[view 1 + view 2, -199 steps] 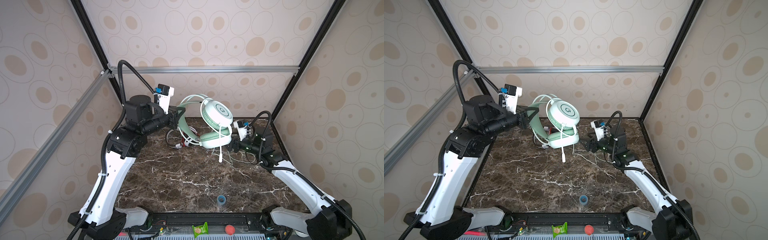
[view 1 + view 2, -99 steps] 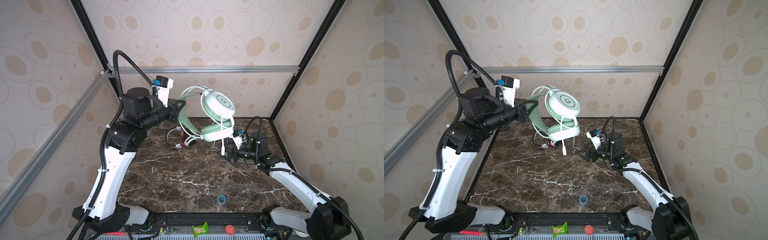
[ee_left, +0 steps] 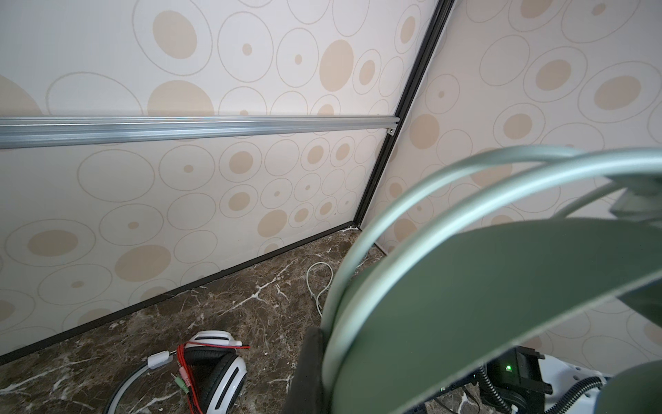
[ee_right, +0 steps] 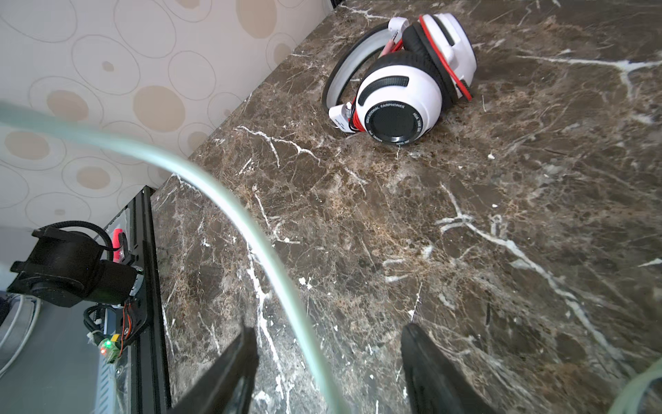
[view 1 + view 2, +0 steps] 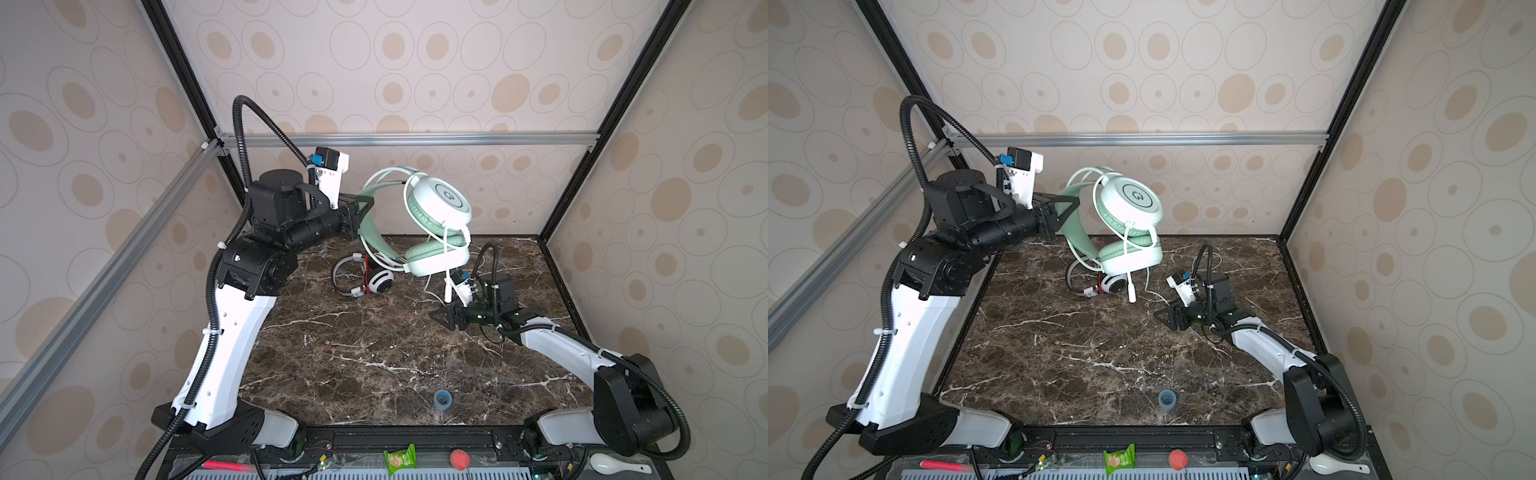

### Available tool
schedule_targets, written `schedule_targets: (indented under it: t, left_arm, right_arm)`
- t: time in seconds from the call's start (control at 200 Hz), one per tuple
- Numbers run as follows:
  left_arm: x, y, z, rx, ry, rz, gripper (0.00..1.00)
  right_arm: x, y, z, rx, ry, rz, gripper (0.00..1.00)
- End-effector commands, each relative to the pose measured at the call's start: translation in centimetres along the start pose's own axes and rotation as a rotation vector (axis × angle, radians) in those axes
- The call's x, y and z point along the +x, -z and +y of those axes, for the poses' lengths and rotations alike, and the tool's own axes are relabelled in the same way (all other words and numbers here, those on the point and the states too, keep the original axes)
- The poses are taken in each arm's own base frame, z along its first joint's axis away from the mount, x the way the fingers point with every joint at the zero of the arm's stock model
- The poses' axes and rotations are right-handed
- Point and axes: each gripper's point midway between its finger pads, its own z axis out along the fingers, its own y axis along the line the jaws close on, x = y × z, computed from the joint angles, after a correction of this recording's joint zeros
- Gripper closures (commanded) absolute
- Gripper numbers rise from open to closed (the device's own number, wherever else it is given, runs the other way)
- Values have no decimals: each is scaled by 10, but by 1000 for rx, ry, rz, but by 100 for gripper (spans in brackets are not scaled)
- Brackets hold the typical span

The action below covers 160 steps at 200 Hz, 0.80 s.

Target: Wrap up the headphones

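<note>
Looking down in both top views, I see my left hand [image 5: 362, 210] [image 5: 1065, 208] pressed together on the headband [image 5: 365, 232] of the mint green headphones [image 5: 440, 205] [image 5: 1131, 203], holding them in the air above the back of the table [image 5: 374, 353]. Their pale cable [image 5: 445, 249] runs over the ear cups, and one end hangs down toward the table. The white-and-black headphones [image 5: 376, 282] [image 5: 1111, 284] lie on the table beneath them. My right hand [image 5: 442, 318] [image 5: 1167, 318] sits low over the table on the right, apart from both pairs.

From the left wrist, the headband [image 3: 483, 286] fills the near side, blurred, with one dark finger [image 3: 308, 369] against it. The white-and-black headphones [image 3: 215, 365] rest on the table with their red cable [image 3: 186, 362] bunched beside them. A loop of pale cable [image 3: 318, 279] lies near the back wall.

From the right wrist, my right hand [image 4: 329, 331] has its fingers spread. The pale cable [image 4: 222, 200] passes between them, unpinched; I cannot tell whether it touches either. The white-and-black headphones [image 4: 401, 93] lie farther off.
</note>
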Motion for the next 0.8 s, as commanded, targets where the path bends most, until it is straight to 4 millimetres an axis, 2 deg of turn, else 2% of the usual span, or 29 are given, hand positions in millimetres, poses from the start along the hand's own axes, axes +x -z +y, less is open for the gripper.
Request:
schedule_targets:
  t: [0.0, 0.095, 0.195, 0.295, 0.425, 0.555, 0.66, 0.795]
  left_arm:
    - [-37, 23, -13, 35, 18, -120, 100]
    - [-39, 21, -6, 9, 51, -126, 100]
    - [-41, 18, 8, -52, 100, -131, 100]
    - [-41, 16, 25, -133, 163, -138, 100]
    - [-40, 16, 48, -243, 263, -182, 100]
    - [-41, 23, 74, -368, 322, -254, 100]
    - [-43, 27, 95, -445, 338, -300, 100]
    - [-40, 26, 121, -542, 315, -315, 100]
  right_arm:
    - [-2, -4, -4, -7, 21, -17, 41]
    - [3, -5, -5, -7, 7, -19, 53]
    - [4, -4, -6, 4, -4, -13, 80]
    - [3, 1, -7, 40, -14, -25, 100]
    - [8, 5, -2, 110, 5, -10, 100]
    - [14, 8, 11, 170, 45, 15, 100]
    - [18, 12, 31, 194, 94, 39, 100]
    - [18, 20, 65, 188, 183, 78, 100]
